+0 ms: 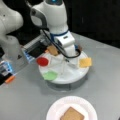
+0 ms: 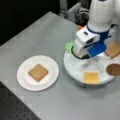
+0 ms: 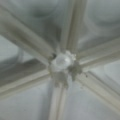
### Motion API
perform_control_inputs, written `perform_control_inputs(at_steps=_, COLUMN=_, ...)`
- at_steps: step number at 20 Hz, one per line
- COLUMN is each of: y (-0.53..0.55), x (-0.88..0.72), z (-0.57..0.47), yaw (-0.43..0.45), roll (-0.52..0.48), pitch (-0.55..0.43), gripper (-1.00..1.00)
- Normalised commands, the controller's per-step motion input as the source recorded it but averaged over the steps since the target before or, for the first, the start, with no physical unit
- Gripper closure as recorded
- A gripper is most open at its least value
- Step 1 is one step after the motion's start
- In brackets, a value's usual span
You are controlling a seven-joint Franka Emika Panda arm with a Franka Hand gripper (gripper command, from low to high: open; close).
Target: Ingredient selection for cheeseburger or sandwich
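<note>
- One toast square (image 2: 38,72) lies flat in the middle of the white paper plate (image 2: 23,82), alone; the sandwich has only this bottom layer, near a front view's bottom (image 1: 72,114).
- The other pieces sit in the wedge compartments of the round white divided tray (image 1: 72,76): red round (image 1: 42,61), green round (image 1: 50,75), cheese square (image 1: 85,62), second toast square (image 1: 53,50), and the dark patty (image 2: 113,69) at the tray's edge toward a front view's right.
- The claw (image 1: 65,58) hangs low over the tray's middle; the wrist view shows only the hub (image 3: 61,62) where the dividers meet, straight below and close.
- Its jaws are hidden by the arm's body, so I cannot tell whether it is open or closed, and nothing shows in it.
- Risk, as I judge it: centred on the hub, a descent would strike the dividers rather than reach a piece.
- The pieces are thin and flat, so a pinch could slip off or tip one over a divider.
- The tray stands on the grey counter (image 2: 45,32) near the plate; a sideways knock might turn or shift it.
</note>
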Motion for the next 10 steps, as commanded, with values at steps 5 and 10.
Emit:
perform_control_inputs(at_steps=5, y=0.09, x=-0.21, z=-0.02, yaw=-0.409, roll=0.005, pitch=-0.151, gripper=-1.00)
perform_control_inputs(at_steps=10, y=-0.02, x=-0.22, z=0.10, yaw=-0.437, roll=-0.111, pitch=-0.117, gripper=-1.00)
